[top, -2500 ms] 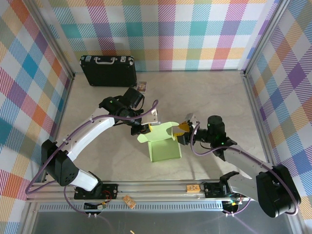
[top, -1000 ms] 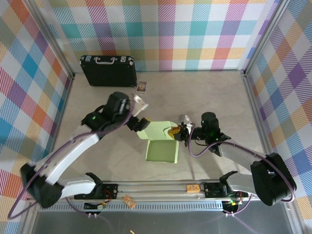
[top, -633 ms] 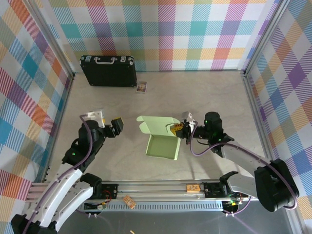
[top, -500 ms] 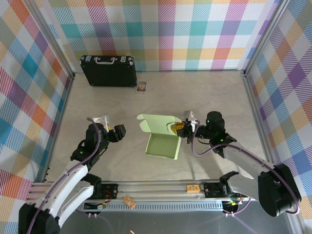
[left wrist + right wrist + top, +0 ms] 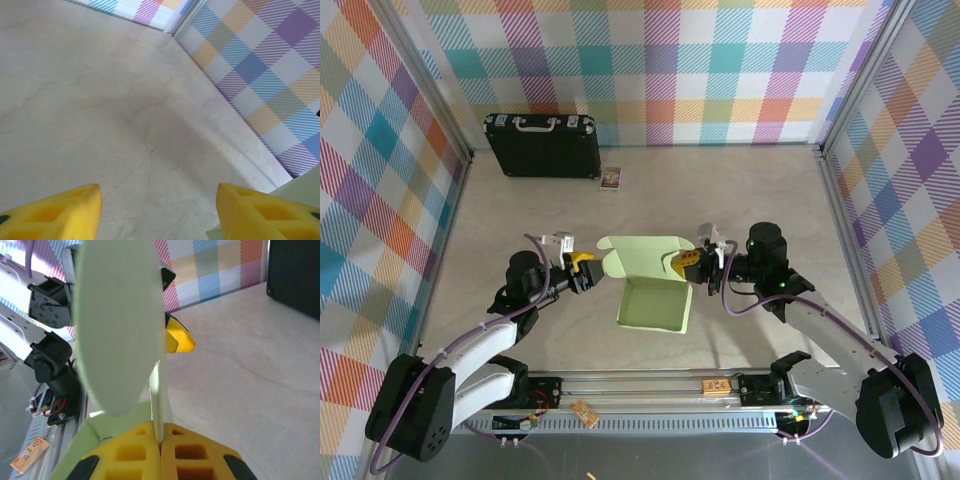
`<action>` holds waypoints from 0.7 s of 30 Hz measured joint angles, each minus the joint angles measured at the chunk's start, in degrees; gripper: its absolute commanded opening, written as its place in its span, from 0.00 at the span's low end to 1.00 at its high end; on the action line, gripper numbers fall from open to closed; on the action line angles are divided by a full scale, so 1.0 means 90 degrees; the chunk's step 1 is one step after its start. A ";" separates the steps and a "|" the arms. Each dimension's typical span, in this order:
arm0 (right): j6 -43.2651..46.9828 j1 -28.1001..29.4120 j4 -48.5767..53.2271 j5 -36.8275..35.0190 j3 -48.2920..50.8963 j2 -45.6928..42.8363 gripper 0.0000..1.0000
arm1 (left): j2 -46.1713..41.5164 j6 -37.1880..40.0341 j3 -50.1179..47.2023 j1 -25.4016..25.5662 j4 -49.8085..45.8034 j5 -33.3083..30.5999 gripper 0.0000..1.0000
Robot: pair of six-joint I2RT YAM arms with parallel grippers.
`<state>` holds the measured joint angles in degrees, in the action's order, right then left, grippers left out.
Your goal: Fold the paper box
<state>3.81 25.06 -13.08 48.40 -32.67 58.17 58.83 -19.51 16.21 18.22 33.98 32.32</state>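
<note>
Right jaws clamp the light, flimsy paper box point(image 5: 655, 300) by a flap; left jaws apart beside the opposite tab, probably a sensible hold.

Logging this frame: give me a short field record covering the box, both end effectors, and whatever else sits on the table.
task object: paper box, pale green, tray formed, lid panel open on its far side
right end effector: shut on a thin flap at the box's right side
left end effector: open, holding nothing, by the box's left edge; contact unclear
other items: black briefcase at the far left; picture card just right of it
surface: table, pale marbled
</note>
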 measured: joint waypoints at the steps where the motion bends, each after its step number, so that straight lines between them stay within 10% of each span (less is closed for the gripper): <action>1: -0.0029 -0.0015 0.0046 0.0041 -0.0041 0.0000 0.00 | -0.0002 0.0007 -0.0041 0.0000 0.0151 0.0090 0.59; 21: -0.0342 -0.0165 0.0126 0.0750 -0.0420 0.0367 0.00 | -0.0209 0.0148 -0.0571 0.0510 0.2076 0.1270 0.55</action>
<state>0.73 23.57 -11.94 55.16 -36.45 61.47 56.95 -18.17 11.07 22.81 52.66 43.75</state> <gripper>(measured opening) 0.058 0.557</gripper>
